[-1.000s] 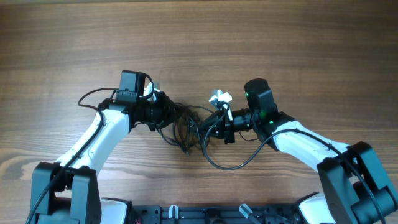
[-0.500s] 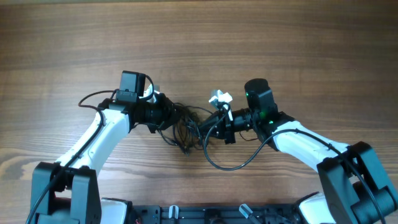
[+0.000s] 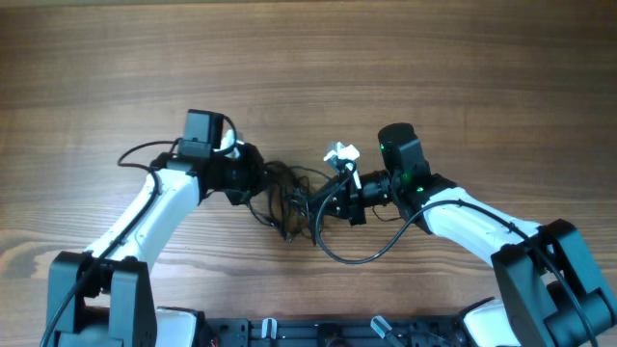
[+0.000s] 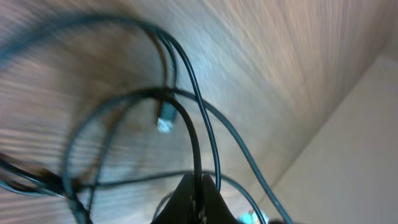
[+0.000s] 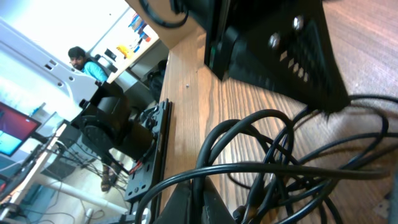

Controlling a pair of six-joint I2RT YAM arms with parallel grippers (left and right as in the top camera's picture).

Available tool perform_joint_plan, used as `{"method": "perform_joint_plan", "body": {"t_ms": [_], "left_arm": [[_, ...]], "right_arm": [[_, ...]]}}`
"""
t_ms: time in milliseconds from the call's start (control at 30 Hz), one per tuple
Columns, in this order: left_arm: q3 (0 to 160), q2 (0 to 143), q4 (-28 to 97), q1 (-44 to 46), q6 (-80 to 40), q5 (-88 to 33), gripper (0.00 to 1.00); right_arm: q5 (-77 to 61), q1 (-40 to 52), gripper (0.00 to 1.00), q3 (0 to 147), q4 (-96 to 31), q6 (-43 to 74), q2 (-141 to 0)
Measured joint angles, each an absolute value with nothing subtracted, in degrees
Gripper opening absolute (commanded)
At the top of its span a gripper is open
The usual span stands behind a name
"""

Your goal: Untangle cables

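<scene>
Mid-frame, the left gripper [image 3: 258, 177] and right gripper [image 3: 310, 200] each have jaws pinched tight on the tangled cables [image 3: 285, 204] over the wooden surface [image 3: 386, 58].

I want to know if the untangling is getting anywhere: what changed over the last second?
The right gripper barely moved, and the cables look about the same. The left gripper hardly moved. It has just closed on a cable, and the cables stayed tangled between the two grippers.

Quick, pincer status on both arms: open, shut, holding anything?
Left pincer: closed on the cables.
Right pincer: closed, also gripping the cables.
</scene>
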State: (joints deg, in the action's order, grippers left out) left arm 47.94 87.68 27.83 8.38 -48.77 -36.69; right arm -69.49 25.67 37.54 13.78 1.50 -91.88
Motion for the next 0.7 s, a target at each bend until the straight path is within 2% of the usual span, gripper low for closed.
{"method": "perform_joint_plan", "body": {"t_ms": [133, 400, 467, 567, 633, 700], "left_arm": [[47.94, 87.68, 29.1, 3.38, -48.49, -33.63, 0.04], [47.94, 87.68, 38.48, -14.61, -44.8, -31.35, 0.04], [47.94, 87.68, 40.03, -17.39, -43.22, -31.73, 0.07], [47.94, 87.68, 40.1, -20.34, -38.33, -34.54, 0.28], [47.94, 87.68, 40.07, -20.71, -35.55, -37.28, 0.53], [47.94, 87.68, 40.03, -20.62, -32.25, -40.53, 0.71]], "right_arm": [[-69.58, 25.67, 0.04, 37.54, 12.91, 1.5, -91.88], [-69.67, 25.67, 0.04, 37.54, 12.86, 1.5, -91.88], [-69.67, 25.67, 0.04, 37.54, 12.84, 1.5, -91.88], [-69.69, 25.67, 0.05, 37.54, 12.84, 1.5, -91.88], [-69.69, 25.67, 0.04, 37.54, 12.84, 1.5, -91.88], [-69.71, 25.67, 0.05, 37.54, 12.84, 1.5, -91.88]]}}
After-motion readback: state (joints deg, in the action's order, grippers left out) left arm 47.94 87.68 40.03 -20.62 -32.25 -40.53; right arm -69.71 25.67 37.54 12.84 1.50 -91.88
